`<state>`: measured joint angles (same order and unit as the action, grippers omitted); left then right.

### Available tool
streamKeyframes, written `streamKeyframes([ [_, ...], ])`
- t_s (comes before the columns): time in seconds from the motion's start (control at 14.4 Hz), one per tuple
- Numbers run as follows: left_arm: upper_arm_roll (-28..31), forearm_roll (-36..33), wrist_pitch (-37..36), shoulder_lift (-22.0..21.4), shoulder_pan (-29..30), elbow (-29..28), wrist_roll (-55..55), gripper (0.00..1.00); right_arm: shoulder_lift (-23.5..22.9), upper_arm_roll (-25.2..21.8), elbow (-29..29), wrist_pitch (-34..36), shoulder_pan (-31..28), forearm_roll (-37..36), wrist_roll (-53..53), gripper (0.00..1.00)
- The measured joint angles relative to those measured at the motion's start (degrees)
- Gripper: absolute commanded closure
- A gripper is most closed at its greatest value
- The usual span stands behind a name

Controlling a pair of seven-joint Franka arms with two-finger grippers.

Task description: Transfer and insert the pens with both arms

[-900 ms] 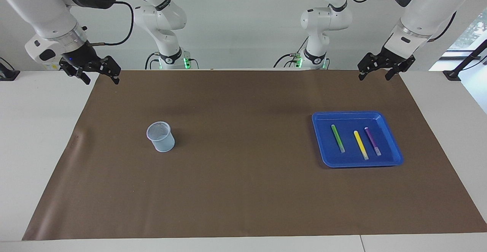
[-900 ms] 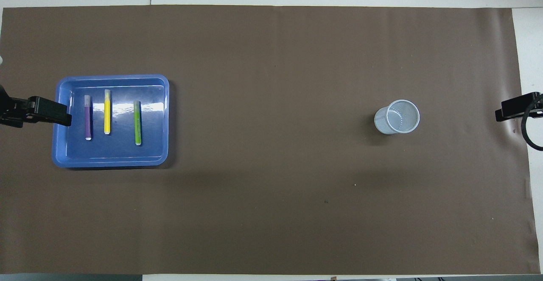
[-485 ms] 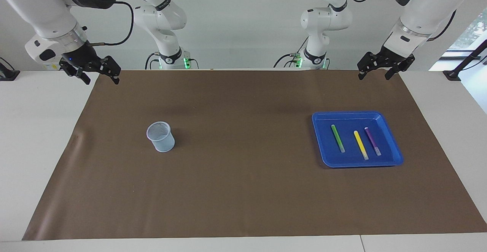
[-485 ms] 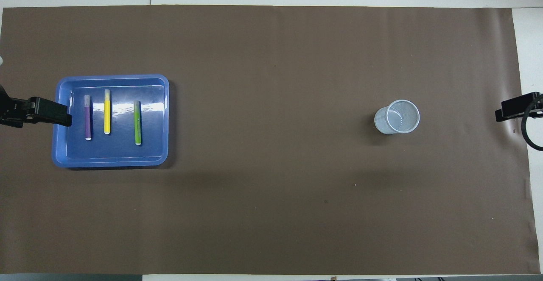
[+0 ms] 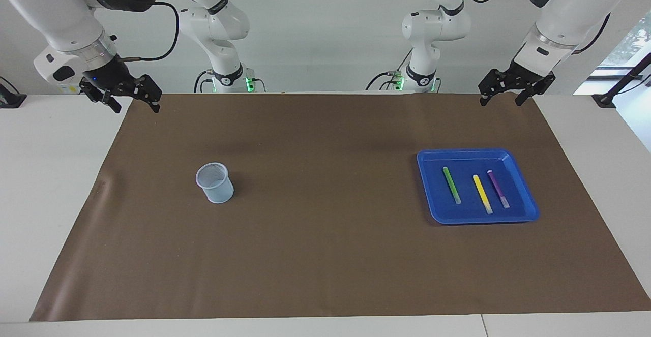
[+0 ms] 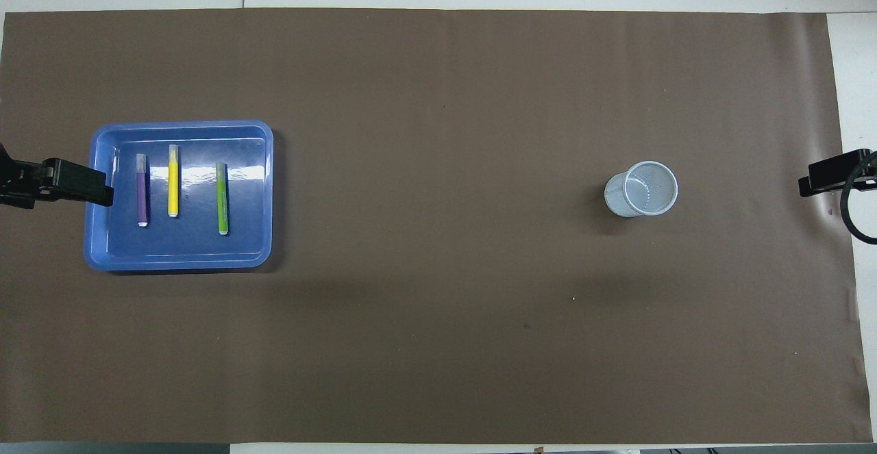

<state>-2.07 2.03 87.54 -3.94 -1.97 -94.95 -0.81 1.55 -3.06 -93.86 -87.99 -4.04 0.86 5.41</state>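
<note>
Three pens lie side by side in a blue tray [image 5: 526, 214] toward the left arm's end of the table: green [image 5: 451, 185], yellow [image 5: 482, 193] and purple [image 5: 498, 188]. In the overhead view they show as purple [image 6: 142, 190], yellow [image 6: 173, 180] and green [image 6: 222, 198] in the tray [image 6: 178, 262]. My left gripper [image 5: 500, 102] hangs open and empty in the air over the brown mat at the left arm's end, by the tray's outer edge. My right gripper [image 5: 136, 107] hangs open and empty over the mat's edge at the right arm's end.
A pale mesh pen cup [image 5: 214, 182] stands upright on the brown mat [image 5: 325, 255] toward the right arm's end; it also shows in the overhead view [image 6: 641, 188]. White table borders the mat on all sides.
The left gripper has shifted very slightly toward the left arm's end of the table. The pens, tray, cup and right gripper have not moved.
</note>
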Motion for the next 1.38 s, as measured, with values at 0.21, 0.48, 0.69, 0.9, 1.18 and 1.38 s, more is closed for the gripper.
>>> streamKeyframes([
  [0.21, -0.01, -0.01, 5.98, -0.21, 0.0, -4.49, 0.0, 0.0, 0.0, 0.16, 0.01, -0.03, 0.2, 1.52, 0.0, 0.0],
  [0.48, -0.32, -0.02, 19.84, 0.04, -0.05, -14.21, 0.0, 0.0, 0.0, 0.17, 0.03, -0.04, 0.25, 3.38, 0.0, 0.0],
  [0.69, -0.4, -0.02, 26.66, 2.16, -0.06, -18.19, 0.1, 0.0, 0.0, 0.21, 0.03, -0.03, 1.37, 3.7, 0.0, 0.0],
  [0.9, -0.54, -0.02, 32.93, 6.99, -0.45, -18.76, 0.29, 0.0, 0.0, 0.18, 0.03, -0.04, 1.52, 5.65, 0.0, 0.0],
  [1.18, -0.72, -0.02, 40.45, 13.68, -1.77, -19.15, 0.4, 0.0, 0.0, 0.13, 0.03, -0.03, 1.46, 6.21, 0.0, 0.0],
  [1.38, -0.71, -0.02, 44.65, 16.87, -1.83, -20.23, 0.8, 0.0, 0.0, 0.13, 0.03, -0.03, 1.46, 6.39, 0.0, 0.0],
])
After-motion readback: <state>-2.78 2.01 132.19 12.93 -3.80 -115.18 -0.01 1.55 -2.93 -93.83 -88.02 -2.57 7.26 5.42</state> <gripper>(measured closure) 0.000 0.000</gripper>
